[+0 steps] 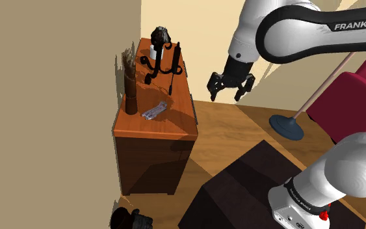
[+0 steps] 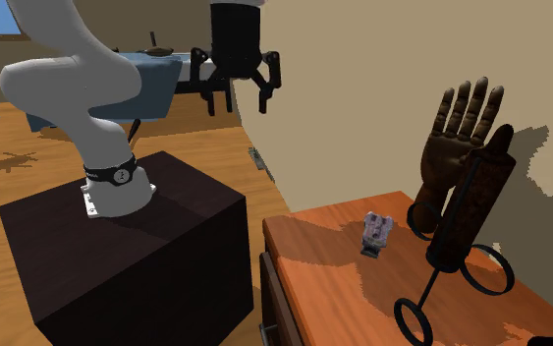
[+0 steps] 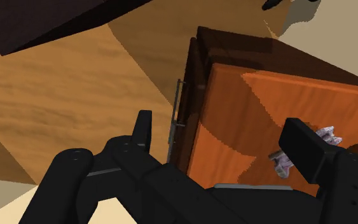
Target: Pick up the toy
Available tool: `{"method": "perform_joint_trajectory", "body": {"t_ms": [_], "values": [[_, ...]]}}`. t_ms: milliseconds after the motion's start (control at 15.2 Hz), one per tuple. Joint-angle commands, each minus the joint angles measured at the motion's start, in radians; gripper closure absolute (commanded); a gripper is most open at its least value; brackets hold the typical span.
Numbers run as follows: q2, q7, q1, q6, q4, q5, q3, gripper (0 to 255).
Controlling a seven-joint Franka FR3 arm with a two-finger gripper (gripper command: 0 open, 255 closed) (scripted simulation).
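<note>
An orange-brown wooden desk [image 1: 168, 123] stands against a beige wall [image 1: 45, 97]. It carries an upright dark brown sculpture of an open palm [image 2: 456, 147] and, just beside it, a black syringe-shaped piece with ring handles [image 2: 466, 221]. On the wood floor [image 1: 240, 130] rests a plunger [image 1: 286, 125], blue cup down, near a crimson armchair [image 1: 363, 84].

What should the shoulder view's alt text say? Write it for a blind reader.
The open black gripper hangs in the air beside a reddish-brown cabinet, touching nothing. On the cabinet top a small grey toy lies near a dark hand model and a black ringed stand.
</note>
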Motion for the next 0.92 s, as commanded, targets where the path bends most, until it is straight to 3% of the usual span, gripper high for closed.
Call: {"method": "perform_joint_trajectory", "body": {"t_ms": [0,264,528,858], "values": [[0.074,0.105,-0.018,0.038,0.039,-0.013,0.052,0],[0.243,0.317,-0.06,0.108,0.126,-0.084,0.147,0],[0.436,0.549,-0.087,0.145,0.242,-0.211,0.214,0],[0.689,0.824,-0.048,0.134,0.428,-0.396,0.214,0]]}}
